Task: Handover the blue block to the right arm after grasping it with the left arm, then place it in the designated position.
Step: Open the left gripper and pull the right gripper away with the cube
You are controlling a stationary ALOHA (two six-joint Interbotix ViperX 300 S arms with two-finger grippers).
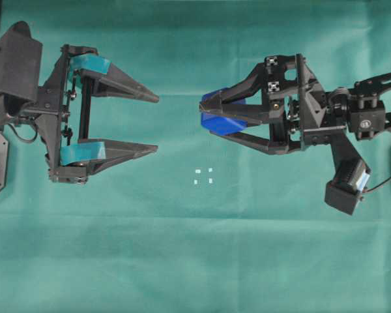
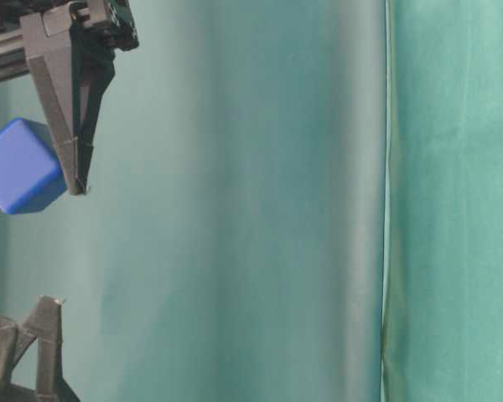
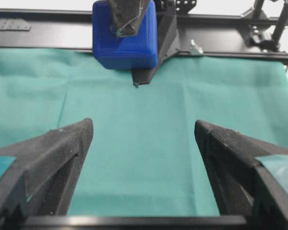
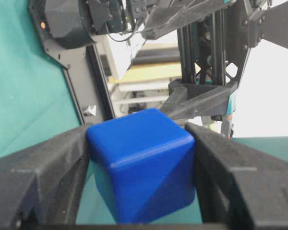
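I see the right gripper (image 1: 205, 112) clamped on the blue block (image 1: 223, 122), holding it clear of the green cloth (image 1: 195, 261). The block sits wedged between both plain black fingers (image 4: 43, 172). The left gripper (image 1: 158, 123), at 9 o'clock from the block, stands wide open and holds nothing. The white marks (image 1: 203, 176) lie at 7 o'clock from the block, uncovered.
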